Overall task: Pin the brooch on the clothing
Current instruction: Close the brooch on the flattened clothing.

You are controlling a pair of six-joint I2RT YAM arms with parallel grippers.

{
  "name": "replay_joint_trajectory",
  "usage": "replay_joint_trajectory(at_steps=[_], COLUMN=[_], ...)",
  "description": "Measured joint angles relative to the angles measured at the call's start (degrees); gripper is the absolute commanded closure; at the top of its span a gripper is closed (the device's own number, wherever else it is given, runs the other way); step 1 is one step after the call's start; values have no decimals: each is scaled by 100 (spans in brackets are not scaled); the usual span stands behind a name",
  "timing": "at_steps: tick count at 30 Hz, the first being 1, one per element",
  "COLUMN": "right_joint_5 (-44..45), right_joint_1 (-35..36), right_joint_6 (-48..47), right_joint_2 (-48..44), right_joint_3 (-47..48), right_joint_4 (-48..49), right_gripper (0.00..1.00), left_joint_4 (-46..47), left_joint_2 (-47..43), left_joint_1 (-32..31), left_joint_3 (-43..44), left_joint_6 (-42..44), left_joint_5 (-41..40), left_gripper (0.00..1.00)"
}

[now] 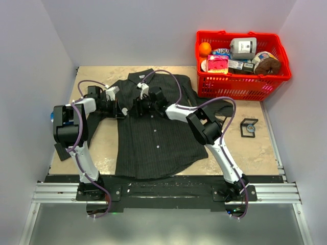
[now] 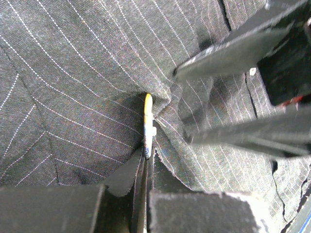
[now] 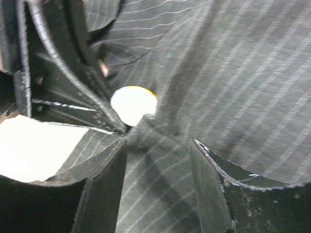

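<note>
From above, the shirt (image 1: 153, 145) lies flat on the bench (image 1: 255, 150) with its collar away from the arms. The left tool (image 1: 118, 108) and right tool (image 1: 136, 107) meet over its upper chest. A red basket (image 1: 235, 88) stands at the far right.

In the left wrist view, the left tool is clamped on the brooch (image 2: 147, 116), which is seen edge-on against puckered cloth.

In the right wrist view, the right tool's fingers (image 3: 104, 194) stand apart astride a fold of shirt, with the brooch's pale face just beyond.

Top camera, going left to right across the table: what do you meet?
Dark flat piece at the table's left edge → left pincer → right pincer → small black square frame.
</note>
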Motion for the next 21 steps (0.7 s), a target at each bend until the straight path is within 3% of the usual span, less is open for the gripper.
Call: replay_joint_trajectory(at_steps=[21], right_joint_5=[31], right_joint_1=[-50], right_joint_6=[267], right_joint_2=[367], right_joint_3=[603], right_joint_4=[-122], right_gripper=[49], left_joint_4=[0], left_joint_2=[0], left_joint_1=[0], left_joint_3=[0], left_joint_6=[15], left_joint_5=[7], left_gripper=[100])
